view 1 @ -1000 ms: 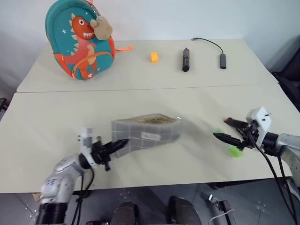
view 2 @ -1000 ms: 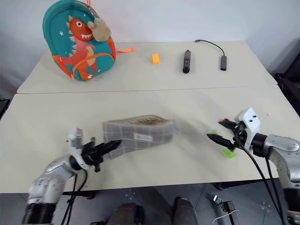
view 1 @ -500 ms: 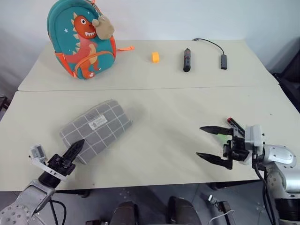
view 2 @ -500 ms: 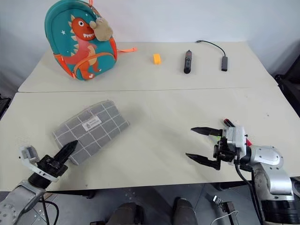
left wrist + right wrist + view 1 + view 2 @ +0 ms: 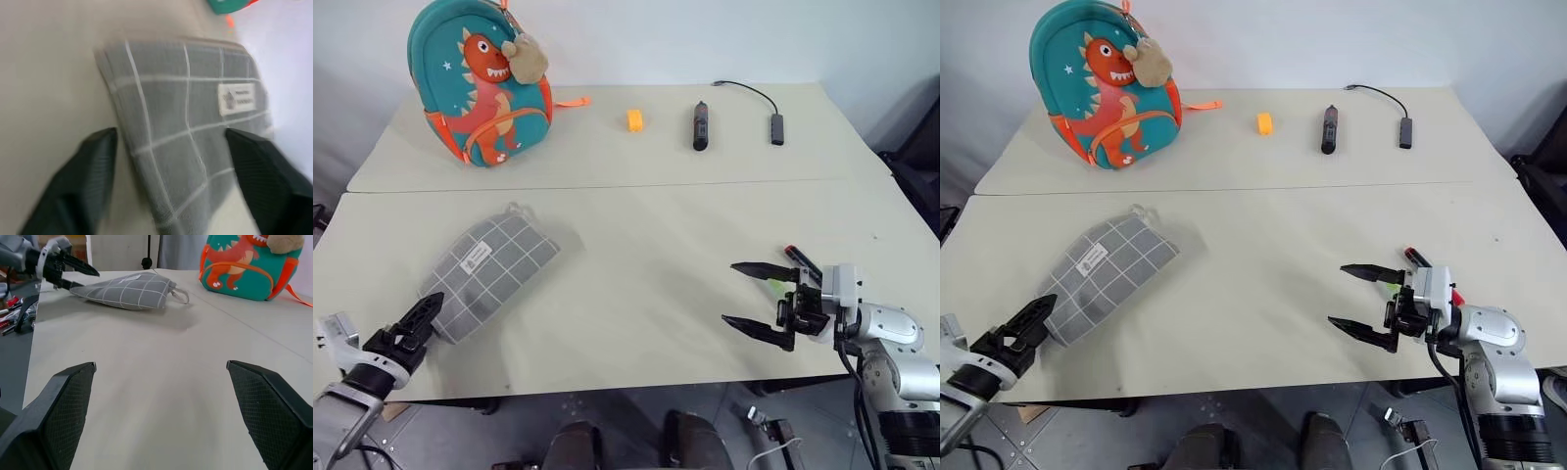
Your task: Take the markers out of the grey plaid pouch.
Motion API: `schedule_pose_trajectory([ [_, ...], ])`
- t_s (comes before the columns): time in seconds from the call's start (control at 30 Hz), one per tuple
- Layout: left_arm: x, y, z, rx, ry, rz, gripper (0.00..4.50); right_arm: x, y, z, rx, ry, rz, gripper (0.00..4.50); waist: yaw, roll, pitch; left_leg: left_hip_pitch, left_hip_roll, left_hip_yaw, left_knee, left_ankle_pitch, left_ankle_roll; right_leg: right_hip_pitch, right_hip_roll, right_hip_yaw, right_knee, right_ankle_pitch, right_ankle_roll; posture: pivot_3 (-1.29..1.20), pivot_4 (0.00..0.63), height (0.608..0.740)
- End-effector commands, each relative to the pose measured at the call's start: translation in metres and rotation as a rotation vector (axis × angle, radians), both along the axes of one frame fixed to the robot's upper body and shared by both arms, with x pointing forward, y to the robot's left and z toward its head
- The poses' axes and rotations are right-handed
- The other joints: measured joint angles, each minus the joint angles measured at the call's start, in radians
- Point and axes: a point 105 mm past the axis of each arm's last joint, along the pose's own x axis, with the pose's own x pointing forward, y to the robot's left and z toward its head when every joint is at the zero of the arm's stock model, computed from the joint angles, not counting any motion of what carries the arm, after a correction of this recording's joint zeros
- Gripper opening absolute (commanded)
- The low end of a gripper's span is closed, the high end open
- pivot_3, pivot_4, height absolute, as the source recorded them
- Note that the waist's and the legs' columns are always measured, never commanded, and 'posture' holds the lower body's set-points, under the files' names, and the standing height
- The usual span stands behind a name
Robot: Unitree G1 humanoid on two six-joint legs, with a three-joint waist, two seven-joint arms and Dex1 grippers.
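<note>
The grey plaid pouch [image 5: 489, 272] is soft woven cloth, matt, with thin white grid lines, a small white fabric label and a thin looped zip pull at its far end. The table [image 5: 636, 255] has a smooth, matt cream top. The backpack [image 5: 481, 83] at far left is teal cloth with an orange dinosaur print and a fuzzy beige plush toy [image 5: 525, 59] hanging on it. The right gripper [image 5: 757, 302] has matt black plastic fingers [image 5: 58, 411] with a fine cross-hatched texture on the pads. The black stick-shaped device [image 5: 701, 125] looks like smooth, slightly glossy plastic, and the small orange block [image 5: 635, 119] looks matt
</note>
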Motion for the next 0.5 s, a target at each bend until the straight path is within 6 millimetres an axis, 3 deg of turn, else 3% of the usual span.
schedule_pose_trajectory([
  [0.03, -0.022, 0.021, 0.016, 0.465, 0.013, -0.145, 4.47, 0.000, -0.005, 0.012, 0.007, -0.046, -0.013, 4.50, -0.006, -0.003, 0.001, 0.000, 0.000, 0.001, 0.000, 0.000, -0.001, -0.002, 0.000, 0.000, 0.000, -0.001, -0.002, 0.00, 0.150, 0.740],
  [0.1, -0.037, 0.028, 0.013, 0.649, -0.007, -0.264, 4.47, -0.001, -0.004, 0.014, 0.000, -0.044, -0.002, 4.50, -0.008, -0.001, 0.001, 0.000, 0.001, 0.007, -0.004, -0.001, -0.002, -0.006, 0.001, 0.000, 0.001, -0.002, -0.004, 0.00, 0.150, 0.740],
  [0.17, -0.047, 0.021, 0.021, 0.783, -0.109, -0.441, 4.47, -0.002, -0.004, 0.017, -0.007, -0.043, 0.010, 4.50, -0.007, 0.000, 0.001, 0.000, 0.001, 0.016, -0.006, -0.001, -0.002, -0.010, 0.001, 0.001, 0.002, -0.002, -0.004, 0.00, 0.150, 0.740],
  [0.23, -0.043, 0.020, 0.043, 0.837, -0.257, -0.450, 4.47, -0.003, -0.007, 0.019, -0.030, -0.042, 0.022, 4.50, 0.001, 0.000, 0.001, -0.002, 0.003, 0.022, -0.008, -0.001, -0.002, -0.013, 0.001, 0.000, 0.002, -0.002, -0.004, 0.00, 0.150, 0.740],
  [0.3, -0.037, 0.003, 0.054, 0.990, -0.336, -0.608, 4.47, -0.004, -0.017, 0.017, -0.087, -0.025, 0.032, 4.50, 0.006, -0.001, 0.002, -0.002, 0.004, 0.023, -0.009, -0.001, -0.002, -0.014, 0.001, 0.000, 0.001, -0.002, -0.004, 0.00, 0.150, 0.740],
  [0.4, -0.028, -0.021, 0.056, 1.033, -0.375, -0.758, 4.47, -0.008, -0.025, 0.010, -0.163, -0.017, 0.057, 4.50, 0.011, -0.002, 0.002, -0.002, 0.004, 0.023, -0.009, -0.001, -0.002, -0.014, 0.001, 0.000, 0.000, -0.002, -0.004, 0.00, 0.150, 0.740],
  [0.5, -0.018, -0.017, 0.048, 1.222, -0.367, -0.777, 4.47, -0.005, -0.026, 0.010, -0.152, -0.026, 0.041, 4.50, 0.001, -0.002, 0.003, -0.001, 0.005, 0.025, -0.010, -0.001, -0.002, -0.014, 0.001, 0.000, 0.001, -0.001, -0.002, 0.00, 0.150, 0.740],
])
